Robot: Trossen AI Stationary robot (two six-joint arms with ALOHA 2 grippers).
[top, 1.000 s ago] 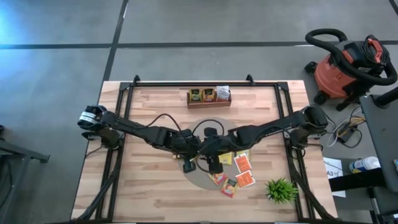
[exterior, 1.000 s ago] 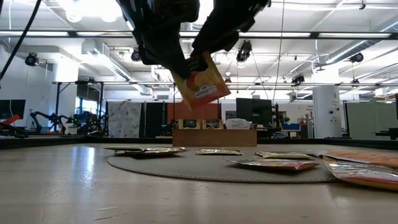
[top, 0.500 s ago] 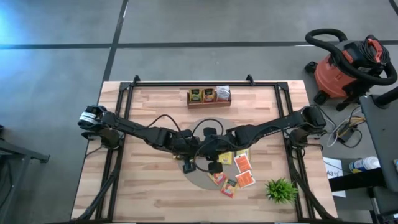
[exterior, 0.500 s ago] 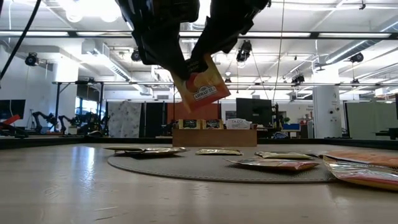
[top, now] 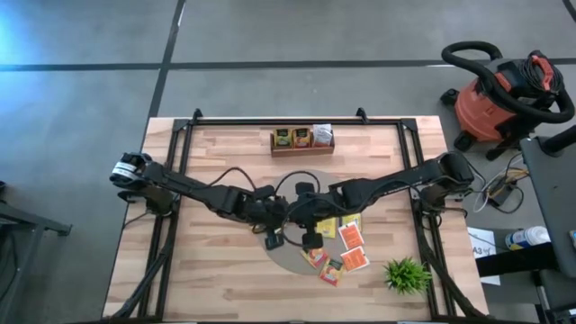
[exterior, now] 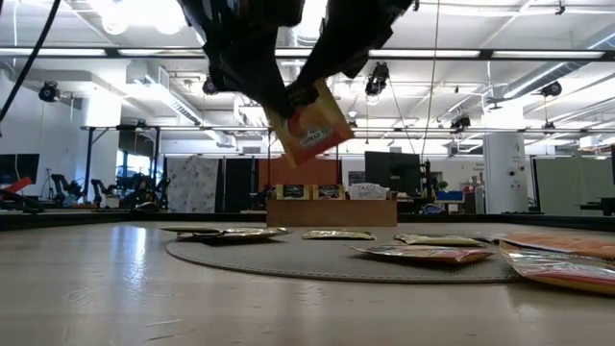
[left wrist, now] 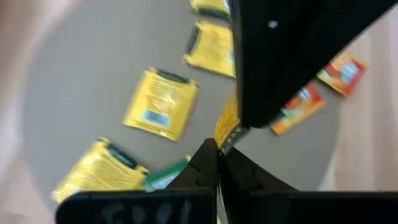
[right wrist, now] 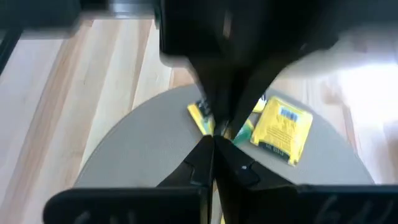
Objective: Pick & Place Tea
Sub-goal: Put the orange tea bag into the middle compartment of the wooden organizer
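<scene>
Bright overhead ceiling lights (exterior: 144, 12); wrist views blurred.

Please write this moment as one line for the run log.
left hand: shut on packet | right hand: shut on packet | packet: in air above mat | other packets: on mat, on table and in box

In my right wrist view, the right gripper (right wrist: 214, 142) sits pinched shut above a round grey mat (right wrist: 134, 152) on the wooden table (right wrist: 74, 81); the other arm (right wrist: 242, 43) looms dark just ahead, with a yellow tea packet (right wrist: 281, 127) lying beyond
</scene>
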